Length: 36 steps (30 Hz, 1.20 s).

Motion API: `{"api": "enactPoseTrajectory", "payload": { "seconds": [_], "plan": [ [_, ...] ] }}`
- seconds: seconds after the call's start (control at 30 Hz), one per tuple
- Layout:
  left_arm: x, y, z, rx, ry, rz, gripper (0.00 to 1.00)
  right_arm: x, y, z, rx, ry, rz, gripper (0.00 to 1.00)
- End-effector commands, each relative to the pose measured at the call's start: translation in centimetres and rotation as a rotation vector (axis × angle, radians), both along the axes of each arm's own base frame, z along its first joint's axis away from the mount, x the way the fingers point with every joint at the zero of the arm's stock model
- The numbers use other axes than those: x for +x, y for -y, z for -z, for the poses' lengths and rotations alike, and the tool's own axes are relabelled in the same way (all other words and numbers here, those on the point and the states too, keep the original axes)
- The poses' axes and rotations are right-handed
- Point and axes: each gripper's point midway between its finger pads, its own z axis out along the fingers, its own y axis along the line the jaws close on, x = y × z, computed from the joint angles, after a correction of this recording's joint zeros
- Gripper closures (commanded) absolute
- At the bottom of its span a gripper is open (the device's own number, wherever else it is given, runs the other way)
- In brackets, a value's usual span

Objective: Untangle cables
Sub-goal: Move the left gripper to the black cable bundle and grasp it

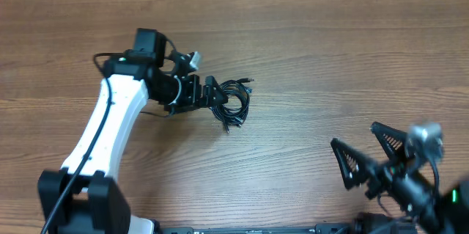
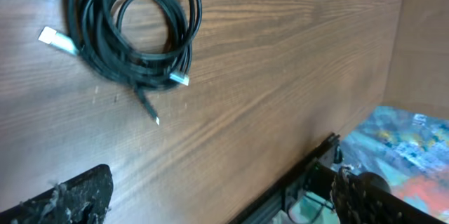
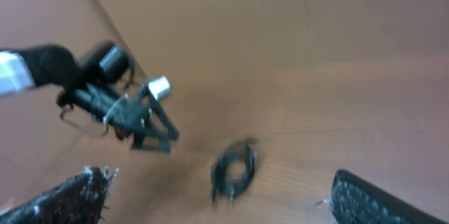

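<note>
The cables (image 1: pixel 233 102) lie as one black coiled bundle on the wooden table, left of centre. My left gripper (image 1: pixel 212 93) is open just left of the bundle, close to its edge. In the left wrist view the coil (image 2: pixel 133 31) sits at the upper left, with silver plug ends (image 2: pixel 56 39) sticking out, and it lies ahead of the open left gripper (image 2: pixel 217 206), not between the fingers. My right gripper (image 1: pixel 364 152) stands open at the lower right, far from the bundle. The right wrist view shows the cables (image 3: pixel 235 168) blurred, well ahead of the open right gripper (image 3: pixel 217 203).
A black rail (image 2: pixel 295 182) runs along the table's near edge, with a colourful surface (image 2: pixel 407 140) beyond it. A brown wall (image 3: pixel 280 13) rises behind the table. The left arm's white link (image 1: pixel 110 117) reaches up from the lower left.
</note>
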Motion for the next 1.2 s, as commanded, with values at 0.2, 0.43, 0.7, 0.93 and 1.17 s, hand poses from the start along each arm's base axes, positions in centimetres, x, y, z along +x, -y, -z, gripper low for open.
{"api": "enactPoseTrajectory", "payload": {
  "seconds": [0.2,0.43,0.7,0.93,1.17],
  "plan": [
    [3.2,-0.2,7.1,0.211,-0.121,-0.149,0.0,0.6,-4.5,2.4,0.28,-0.385,-0.39,0.0],
    [3.6,0.0,10.9,0.23,-0.188,-0.144,0.23,3.6,-3.4,6.8,0.331,-0.658,-0.305,0.0],
    [3.4,0.2,13.2,0.234,-0.262,-0.163,0.55,4.7,-5.5,10.7,0.334,-0.884,-0.385,0.08],
    [4.2,0.9,13.1,0.222,-0.214,-0.154,0.56,5.1,-8.6,12.2,0.276,-0.927,-0.497,0.08],
    [5.3,2.1,13.1,0.207,-0.169,-0.17,0.6,5.7,-9.5,14.6,0.196,-1.006,-0.421,0.07]
  ]
}}
